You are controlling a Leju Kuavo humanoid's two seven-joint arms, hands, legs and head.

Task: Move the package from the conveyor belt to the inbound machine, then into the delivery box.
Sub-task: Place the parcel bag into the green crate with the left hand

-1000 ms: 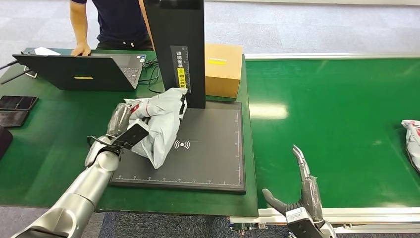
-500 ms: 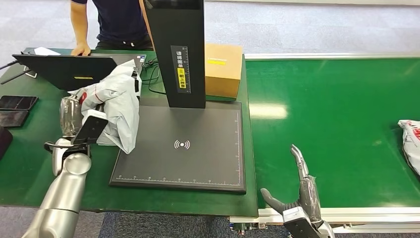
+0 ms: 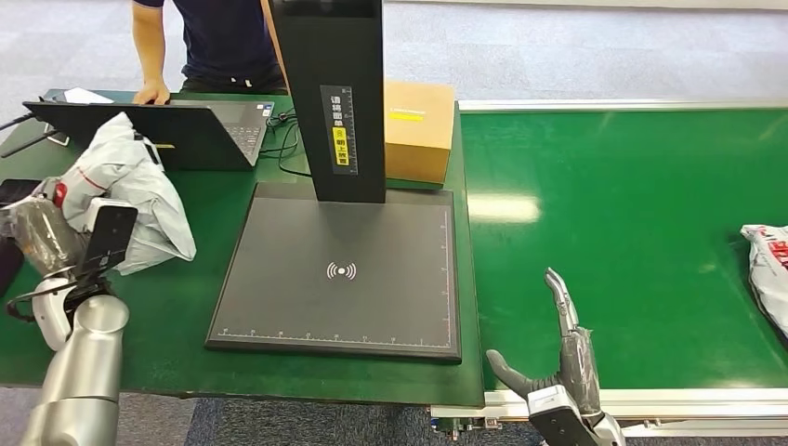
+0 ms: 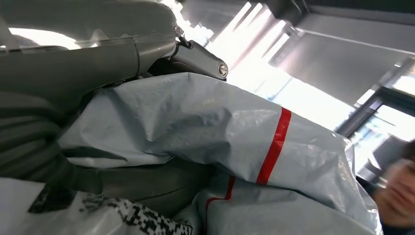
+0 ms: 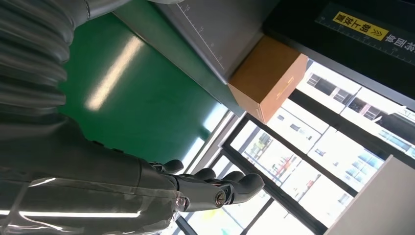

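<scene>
My left hand [image 3: 39,232] holds a grey plastic mailer package [image 3: 125,190] with red stripes, lifted above the green table left of the inbound machine. The left wrist view looks close on the package [image 4: 235,147] pressed against my thumb [image 4: 83,54]. The inbound machine has a black scan pad [image 3: 344,269] and a black upright column [image 3: 330,93]. My right hand [image 3: 558,367] hangs open at the near edge of the green conveyor belt [image 3: 632,223], fingers straight, holding nothing. A second grey package [image 3: 767,269] lies on the belt at the far right edge.
A cardboard box [image 3: 418,130] stands behind the scan pad, beside the column. An open laptop [image 3: 158,130] sits at the back left, where a person [image 3: 209,42] stands with a hand on the table. Dark phones [image 3: 28,195] lie at the left edge.
My left arm has swung left, carrying the package off the scan pad and out over the table's left side. The second package on the belt has crept leftward. My right hand has barely moved.
</scene>
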